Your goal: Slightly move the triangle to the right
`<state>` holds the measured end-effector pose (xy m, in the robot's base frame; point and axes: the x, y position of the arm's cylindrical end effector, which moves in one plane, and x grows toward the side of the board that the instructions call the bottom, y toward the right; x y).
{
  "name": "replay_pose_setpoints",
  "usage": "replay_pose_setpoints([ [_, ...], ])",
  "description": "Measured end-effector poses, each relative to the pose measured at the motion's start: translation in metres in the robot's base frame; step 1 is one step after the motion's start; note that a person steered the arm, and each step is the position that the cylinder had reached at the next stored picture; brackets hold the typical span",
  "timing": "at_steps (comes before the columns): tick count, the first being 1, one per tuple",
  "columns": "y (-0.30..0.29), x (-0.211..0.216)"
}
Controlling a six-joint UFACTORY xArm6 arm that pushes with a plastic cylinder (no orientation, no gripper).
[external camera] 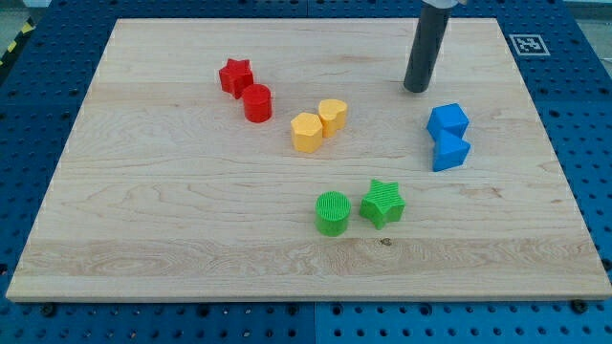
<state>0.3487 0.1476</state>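
A: Red star, red cylinder touching, view's upper left. Yellow pair mid-board?
B: Yes. Blue triangle far right, under blue cube. My tip, a bare rod without jaws, stands just above-left of both.

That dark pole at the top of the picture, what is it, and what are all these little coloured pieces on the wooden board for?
The pole is the end of a robot arm. It has no hand, only a straight rod, and my tip slides along the wooden board to push blocks. Nothing is held.

There is one picture, from a camera looking down at the board at a slant.

Eight blocks lie in pairs: a red star touching a red cylinder; two yellow blocks side by side; a green cylinder beside a green star; and two blue blocks at the view's right, whose exact shapes I cannot tell.

My tip rests just above and left of the upper blue block, touching nothing.
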Motion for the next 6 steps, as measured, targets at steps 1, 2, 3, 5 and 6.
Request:
replay_pose_setpoints([
  [1,-0.015,0.009],
  [2,-0.014,0.023],
  [3,-0.014,0.046],
  [5,-0.014,0.096],
  [6,-0.013,0.099],
])
